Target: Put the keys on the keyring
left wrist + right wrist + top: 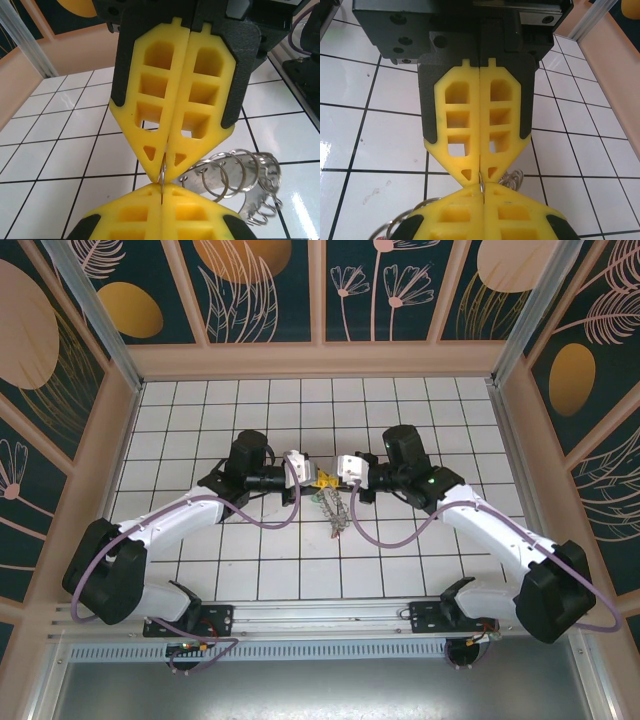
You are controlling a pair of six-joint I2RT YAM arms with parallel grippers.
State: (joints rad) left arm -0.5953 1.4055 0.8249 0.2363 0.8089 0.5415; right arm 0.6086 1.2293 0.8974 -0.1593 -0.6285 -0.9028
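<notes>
At the middle of the white tiled tabletop (200, 410), the left yellow-fingered claw (161, 195) and the right yellow-fingered claw (483, 190) are set tip to tip. One is reached in from 9 o'clock and the other from 3 o'clock. Both are shut tight, and a thin silver wire loop (162, 179) is pinched between them. The flat grey metal keyring (235, 175), fringed with small wire rings, is hung just beside the tips, toward 6 o'clock in the top view. The small keys with bright tags (336, 526) are bunched there, too small to be told apart.

The loop should probably be held firm by one claw and turned slowly by the other, so nothing is bent or dropped. Open tile is seen on every side. The pink walls at 9, 12 and 3 o'clock are well apart.
</notes>
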